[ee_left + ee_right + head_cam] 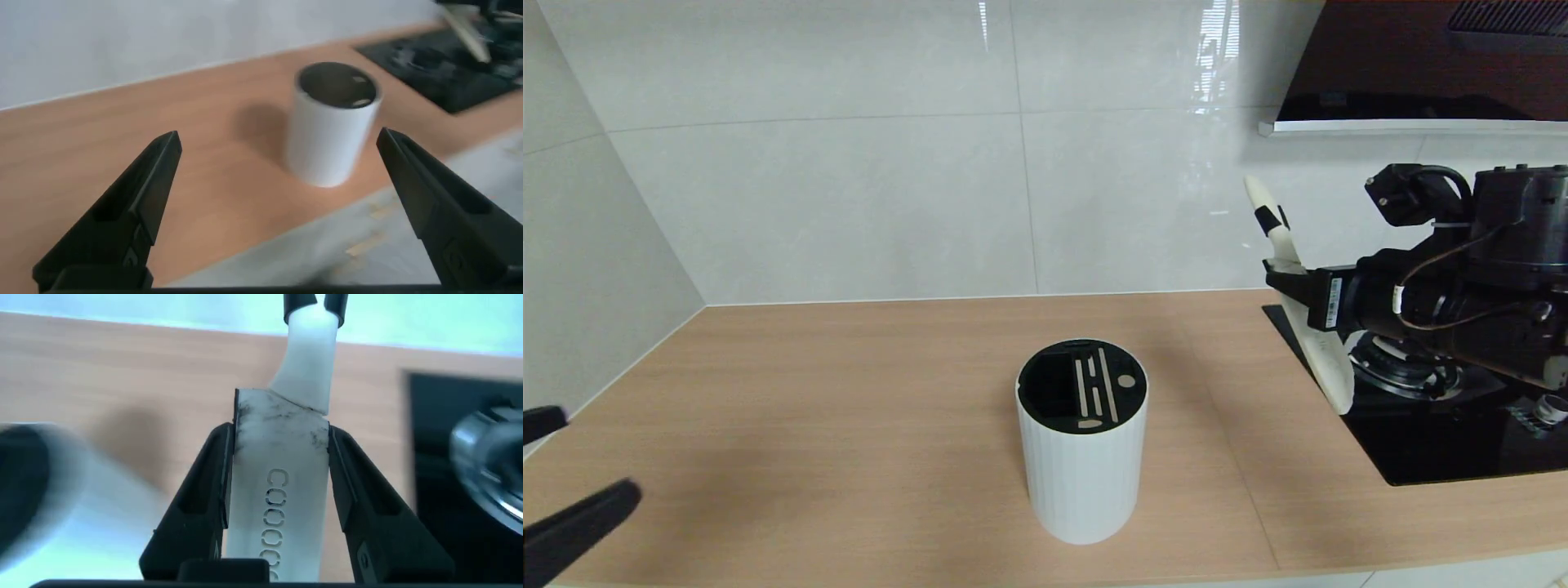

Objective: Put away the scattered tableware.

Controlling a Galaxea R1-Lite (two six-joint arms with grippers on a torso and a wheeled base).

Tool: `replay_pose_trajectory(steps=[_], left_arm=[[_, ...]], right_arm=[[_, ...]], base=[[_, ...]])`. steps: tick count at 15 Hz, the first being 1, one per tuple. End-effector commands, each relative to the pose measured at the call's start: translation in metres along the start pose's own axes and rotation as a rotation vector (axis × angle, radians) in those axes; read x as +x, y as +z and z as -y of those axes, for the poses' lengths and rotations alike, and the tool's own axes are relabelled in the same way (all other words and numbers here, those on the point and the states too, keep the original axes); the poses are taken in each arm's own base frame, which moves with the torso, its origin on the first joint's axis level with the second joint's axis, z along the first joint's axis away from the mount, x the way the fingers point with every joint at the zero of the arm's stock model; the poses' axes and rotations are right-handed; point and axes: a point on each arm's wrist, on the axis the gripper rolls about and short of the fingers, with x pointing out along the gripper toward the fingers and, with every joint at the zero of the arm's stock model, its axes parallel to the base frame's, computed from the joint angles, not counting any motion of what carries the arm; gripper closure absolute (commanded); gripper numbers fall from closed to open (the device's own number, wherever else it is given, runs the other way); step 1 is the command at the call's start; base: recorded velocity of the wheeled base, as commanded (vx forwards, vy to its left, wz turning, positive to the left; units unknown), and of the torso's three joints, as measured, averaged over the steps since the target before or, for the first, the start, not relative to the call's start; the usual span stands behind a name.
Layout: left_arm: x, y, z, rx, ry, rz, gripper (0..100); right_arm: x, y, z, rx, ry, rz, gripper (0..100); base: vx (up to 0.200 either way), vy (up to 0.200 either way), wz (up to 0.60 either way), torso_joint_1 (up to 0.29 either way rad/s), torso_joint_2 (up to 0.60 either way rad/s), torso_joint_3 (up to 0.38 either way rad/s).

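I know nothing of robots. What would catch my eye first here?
A white holder with a black slotted top stands in the middle of the counter. To its right, the right end effector grips a pale knife, handle up, near the stove. The left end effector hangs open at the near left.

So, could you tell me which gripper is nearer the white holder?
Right. The right gripper, shut on the knife, hangs over the stove edge right of the holder; the left gripper is open far left over the counter.
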Motion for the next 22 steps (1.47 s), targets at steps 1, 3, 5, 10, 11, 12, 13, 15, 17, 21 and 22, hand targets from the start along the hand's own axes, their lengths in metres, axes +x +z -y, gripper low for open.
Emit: replay_pose_trajectory(steps=[1,3,5,10,11,12,13,15,17,21,22], left_arm=[[0.091,0.018,-0.007,-0.253,-0.224,-0.098,0],[0.111,0.026,0.007,-0.444,-0.327,-0.068,0],[0.129,0.026,0.019,-0.512,-0.402,-0.082,0],[0.173,0.006,0.029,-0.529,-0.428,-0.163,0],[0.178,0.004,0.031,-0.529,-0.426,-0.158,0],[0.196,-0.005,0.041,-0.544,-0.361,-0.145,0],[0.206,-0.01,0.048,-0.554,-0.321,-0.129,0],[0.217,-0.018,0.064,-0.552,-0.298,-0.096,0],[0.217,-0.017,0.064,-0.568,-0.31,-0.083,0],[0.226,-0.004,0.071,-0.569,-0.334,-0.059,0],[0.232,-0.008,0.073,-0.563,-0.331,-0.074,0]], right_arm=[[-0.024,0.005,-0.028,-0.015,0.108,0.021,100],[-0.033,0.001,-0.048,-0.021,0.181,0.012,100],[-0.047,-0.007,-0.071,-0.043,0.284,-0.006,100],[-0.06,-0.035,-0.115,-0.099,0.463,-0.096,100],[-0.058,-0.037,-0.118,-0.101,0.467,-0.106,100],[-0.053,-0.044,-0.124,-0.104,0.476,-0.133,100],[-0.052,-0.046,-0.128,-0.09,0.483,-0.144,100],[-0.052,-0.043,-0.136,-0.035,0.502,-0.146,100],[-0.05,-0.037,-0.14,0.004,0.482,-0.127,100],[-0.052,-0.031,-0.146,0.045,0.482,-0.114,100],[-0.051,-0.034,-0.149,0.04,0.483,-0.124,100]], base=[[0.0,0.0,0.0,0.0,0.0,0.0],[0.0,0.0,0.0,0.0,0.0,0.0],[0.0,0.0,0.0,0.0,0.0,0.0],[0.0,0.0,0.0,0.0,0.0,0.0],[0.0,0.0,0.0,0.0,0.0,0.0],[0.0,0.0,0.0,0.0,0.0,0.0],[0.0,0.0,0.0,0.0,0.0,0.0],[0.0,0.0,0.0,0.0,0.0,0.0],[0.0,0.0,0.0,0.0,0.0,0.0],[0.0,0.0,0.0,0.0,0.0,0.0],[0.0,0.0,0.0,0.0,0.0,0.0]])
